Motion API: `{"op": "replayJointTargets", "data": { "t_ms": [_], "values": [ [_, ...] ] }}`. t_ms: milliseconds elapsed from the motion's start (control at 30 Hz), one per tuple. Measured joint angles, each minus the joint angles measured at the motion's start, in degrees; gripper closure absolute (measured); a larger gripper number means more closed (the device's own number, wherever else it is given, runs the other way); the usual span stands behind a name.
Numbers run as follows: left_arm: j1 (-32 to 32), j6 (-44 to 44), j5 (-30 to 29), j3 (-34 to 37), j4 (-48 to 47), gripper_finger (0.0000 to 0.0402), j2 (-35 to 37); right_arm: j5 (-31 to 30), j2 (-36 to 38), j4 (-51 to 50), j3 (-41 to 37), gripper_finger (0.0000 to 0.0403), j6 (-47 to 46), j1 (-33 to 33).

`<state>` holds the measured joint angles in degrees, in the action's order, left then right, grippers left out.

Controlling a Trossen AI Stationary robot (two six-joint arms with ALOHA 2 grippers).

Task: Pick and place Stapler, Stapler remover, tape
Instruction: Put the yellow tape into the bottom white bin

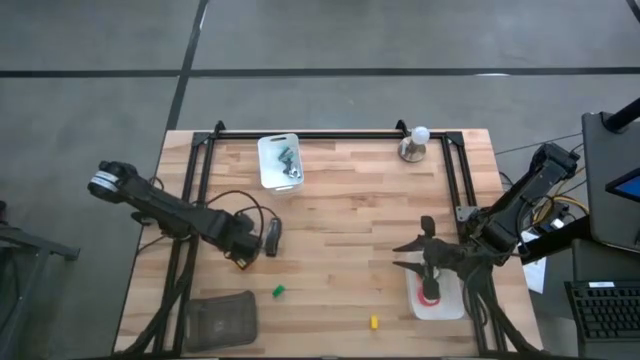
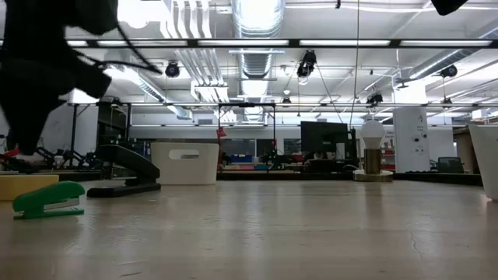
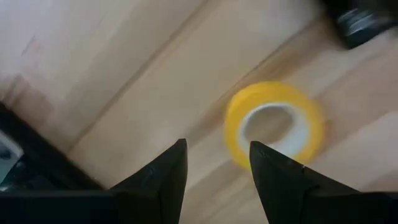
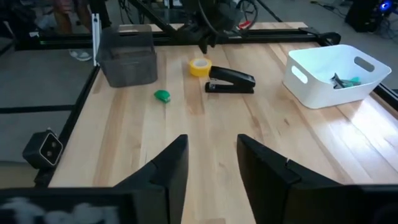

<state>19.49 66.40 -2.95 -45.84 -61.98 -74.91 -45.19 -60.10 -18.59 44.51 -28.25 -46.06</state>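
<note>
The left hand (image 1: pixel 243 262) hangs at the lower left of the high view with its fingers spread and empty, straight over a yellow tape (image 3: pixel 273 124) roll lying flat on the worktop (image 1: pixel 340 215). The stapler (image 1: pixel 272 237) lies just beside it, untouched. A small green piece (image 1: pixel 279 291) sits lower down, near a dark bin (image 1: pixel 220 320) at the bottom left corner; in the low view it looks like a little green stapler. A small yellow piece (image 1: pixel 374 322) rests near the bottom edge.

The right hand (image 1: pixel 412 255), lower right, has its fingers parted with nothing between them, next to a white tray (image 1: pixel 445 305) holding something red (image 1: pixel 429 293), probably a red tape already placed. A white bin (image 1: pixel 278 160) at upper centre holds a few small items. By my reading one roll is stowed; the stapler, yellow tape and green piece remain.
</note>
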Motion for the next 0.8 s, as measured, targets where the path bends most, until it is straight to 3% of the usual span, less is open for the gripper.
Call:
{"op": "replayJointTargets", "data": {
  "t_ms": [567, 800],
  "values": [
    [0.07, 1.00, 1.51, 8.08, 12.84, 0.0229, -0.04, 0.00, 0.09, 0.25, -0.02, 0.0282, -0.02, 0.00],
    [0.07, -0.35, 1.51, 8.67, 13.99, 0.0289, -0.04, 0.00, 0.09, 0.24, -0.02, 0.0283, 0.18, 0.00]
  ]
}}
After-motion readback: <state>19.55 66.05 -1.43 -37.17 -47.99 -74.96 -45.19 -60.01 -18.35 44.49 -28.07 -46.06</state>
